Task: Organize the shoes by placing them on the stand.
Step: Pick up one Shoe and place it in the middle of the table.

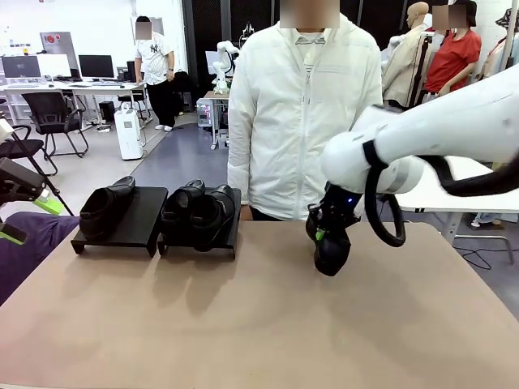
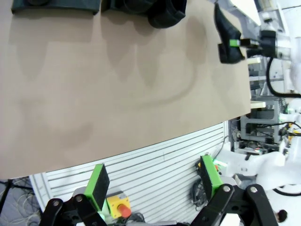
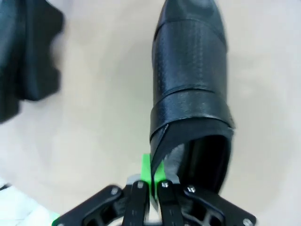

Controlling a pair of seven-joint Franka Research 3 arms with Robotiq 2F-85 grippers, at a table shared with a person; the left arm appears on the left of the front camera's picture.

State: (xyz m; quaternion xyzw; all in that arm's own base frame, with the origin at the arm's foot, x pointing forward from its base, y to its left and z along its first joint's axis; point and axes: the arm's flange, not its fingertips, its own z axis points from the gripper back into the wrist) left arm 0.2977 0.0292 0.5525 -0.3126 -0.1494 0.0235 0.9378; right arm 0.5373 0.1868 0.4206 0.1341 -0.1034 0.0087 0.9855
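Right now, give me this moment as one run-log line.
right gripper: jaws shut on fourth shoe rim | left gripper: open, idle | stands: three shoes placed

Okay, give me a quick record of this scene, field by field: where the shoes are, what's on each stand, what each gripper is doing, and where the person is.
left stand: one shoe on it
right stand: two shoes on it
fourth shoe: right of the stands, pinched at its opening edge
right gripper: shut on the fourth shoe
left gripper: open, holding nothing, off the table's near edge
table: tan top
person: standing at the far side, white jacket
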